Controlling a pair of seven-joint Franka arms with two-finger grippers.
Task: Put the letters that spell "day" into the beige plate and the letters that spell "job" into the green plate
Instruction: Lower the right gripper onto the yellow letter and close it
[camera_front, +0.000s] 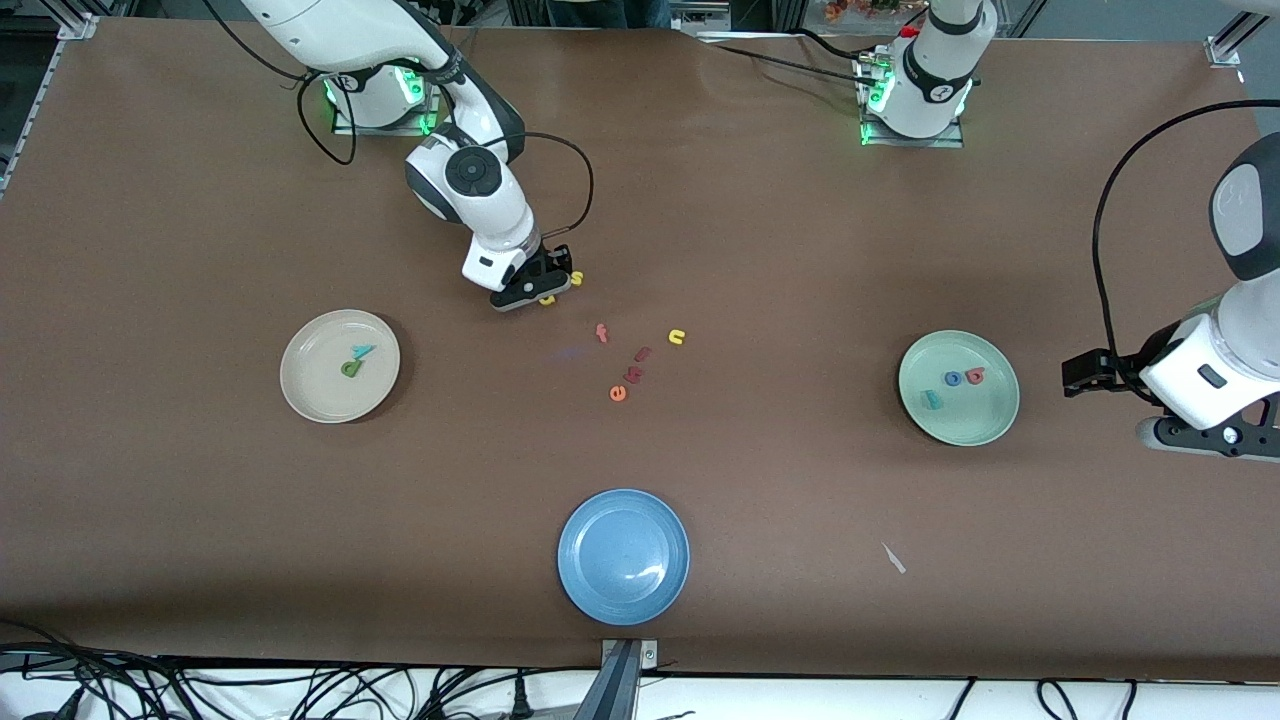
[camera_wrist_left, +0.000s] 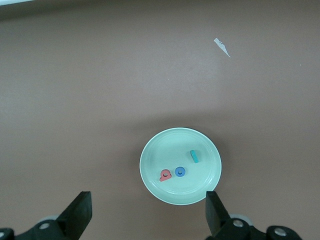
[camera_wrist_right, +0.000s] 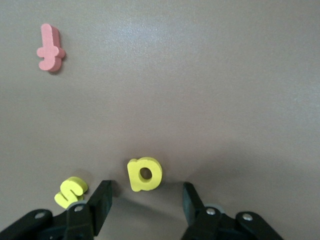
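Brown covers the whole surface (camera_front: 760, 250), which carries three plates and a scatter of toy letters. Using the front view as a clock face: the beige plate (camera_front: 305, 385) lies at nine o'clock and holds two letters, the green "d" (camera_front: 350, 369) and the teal "y" (camera_front: 363, 350), touching each other. At three o'clock the green plate (camera_front: 985, 420) holds three, the teal "j" (camera_front: 932, 400), the blue "o" (camera_front: 953, 378) and the pinkish-red "b" (camera_front: 974, 375), the last two just beside each other. One empty blue plate (camera_front: 623, 555) lies at six o'clock. Near the centre lie the red "f" (camera_front: 602, 332), the yellow "n" (camera_front: 677, 337), the orange "e" (camera_front: 618, 393) and two small dark-red letters (camera_front: 637, 364) that are hard to read. The right gripper (camera_front: 546, 292) is down at the surface toward eleven o'clock of that cluster, its jaws partly open and straddling the yellow "a" (camera_wrist_right: 144, 174) without visibly touching it; one yellow "s" (camera_wrist_right: 70, 191) lies just outside one finger. The left gripper (camera_wrist_left: 147, 215) waits in the air toward its own end of the surface, past the green plate, jaws wide apart and holding nothing. One pale scrap (camera_front: 894, 558) lies at five o'clock.
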